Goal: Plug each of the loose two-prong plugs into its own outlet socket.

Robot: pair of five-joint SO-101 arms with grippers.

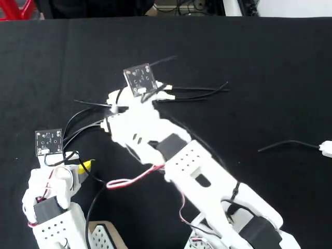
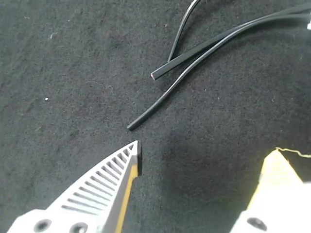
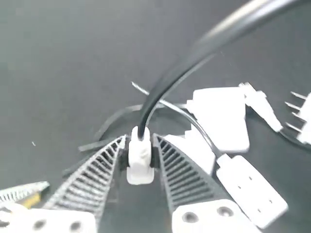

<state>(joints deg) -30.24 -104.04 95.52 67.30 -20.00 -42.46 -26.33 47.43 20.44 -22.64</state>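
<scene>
My right gripper (image 3: 140,162) is shut on a small white plug (image 3: 140,155) whose black cable (image 3: 194,53) rises from between the fingers. In the high view this gripper (image 1: 115,108) sits mid-table, just below its own dark square camera board (image 1: 141,79). The left wrist's camera board (image 1: 49,141) is at the left, with my left gripper (image 1: 78,165) right beside it. The left gripper (image 2: 204,155) is open over bare black cloth, with two black cable ends (image 2: 146,116) ahead of its fingertips. A loose white plug (image 1: 326,148) lies at the far right edge.
More white plug bodies (image 3: 218,116) and a white connector block (image 3: 250,191) lie beside the right gripper, one with bare prongs (image 3: 299,114). Black cables (image 1: 197,93) spread across the middle of the black cloth. A red-and-white wire (image 1: 135,179) hangs from the right arm.
</scene>
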